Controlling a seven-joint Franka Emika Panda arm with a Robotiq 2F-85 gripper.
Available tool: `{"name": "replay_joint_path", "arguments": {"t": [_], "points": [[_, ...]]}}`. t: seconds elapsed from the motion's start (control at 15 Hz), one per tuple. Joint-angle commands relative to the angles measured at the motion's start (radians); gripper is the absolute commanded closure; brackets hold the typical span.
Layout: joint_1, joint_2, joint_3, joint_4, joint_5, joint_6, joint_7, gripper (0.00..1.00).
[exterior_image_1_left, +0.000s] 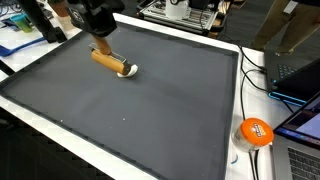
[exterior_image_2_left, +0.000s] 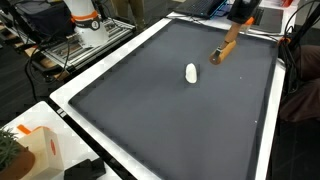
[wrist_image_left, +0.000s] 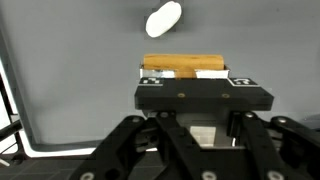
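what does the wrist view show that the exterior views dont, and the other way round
Only the wrist view: the pincer and its black body up close, clamped on the wooden block. Only an exterior view: an orange disc beside the grey mat. Both: the grey mat, the block in the pincer, and the white oval object lying on the mat.

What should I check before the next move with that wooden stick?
1. Gripper shut on the wooden stick: ok.
2. Wooden stick apart from the white oval: ok, a gap shows in the wrist view.
3. Stick lifted off the mat: ok, it is held well above the mat.
4. White oval in the wrist view: ok.
5. Stick level in the grip: ok, it sits straight across the gripper in the wrist view.
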Motion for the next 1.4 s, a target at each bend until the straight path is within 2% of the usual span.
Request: {"name": "replay_joint_path", "arguments": {"t": [0.0, 0.67, 1.33], "points": [[0.002, 0.007, 0.0, 0.009, -0.004, -0.008, -0.007, 0.78], [0.017, 0.074, -0.003, 0.065, -0.016, -0.084, -0.04, 0.78], [0.035, 0.193, -0.006, 0.225, -0.022, -0.177, -0.048, 0.78]]}}
